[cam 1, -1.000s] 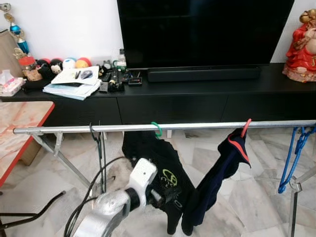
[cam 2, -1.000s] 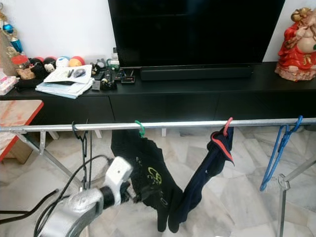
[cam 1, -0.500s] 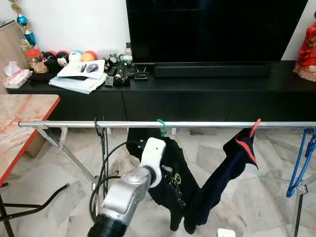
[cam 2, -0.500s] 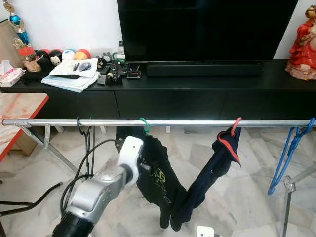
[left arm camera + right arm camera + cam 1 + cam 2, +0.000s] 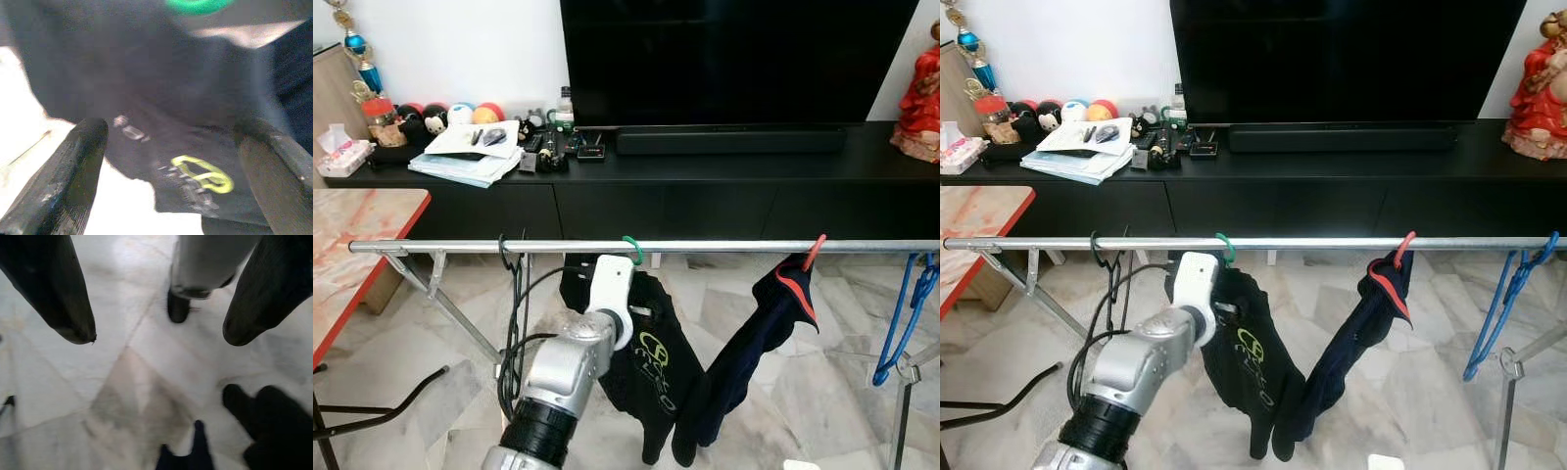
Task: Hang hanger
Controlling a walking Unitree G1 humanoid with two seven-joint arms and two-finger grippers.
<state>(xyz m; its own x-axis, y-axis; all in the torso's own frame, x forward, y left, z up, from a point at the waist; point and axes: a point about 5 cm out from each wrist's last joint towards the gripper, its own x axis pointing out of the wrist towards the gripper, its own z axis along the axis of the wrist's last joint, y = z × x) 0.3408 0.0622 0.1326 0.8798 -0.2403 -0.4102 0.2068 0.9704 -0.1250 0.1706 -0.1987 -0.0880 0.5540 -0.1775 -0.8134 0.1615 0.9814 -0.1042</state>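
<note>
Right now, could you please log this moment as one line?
left gripper: open at black shirt | green hanger: on rail | right gripper: open, idle

We are looking from head, both eyes facing forward and down at same metal rail [image 5: 705,247] and TV cabinet [image 5: 1351,186], right eye shifted slightly. Left wrist camera is peering close along its fingers [image 5: 73,181] at black shirt [image 5: 161,122]. Right wrist camera is facing down at marble floor [image 5: 142,382].
</note>
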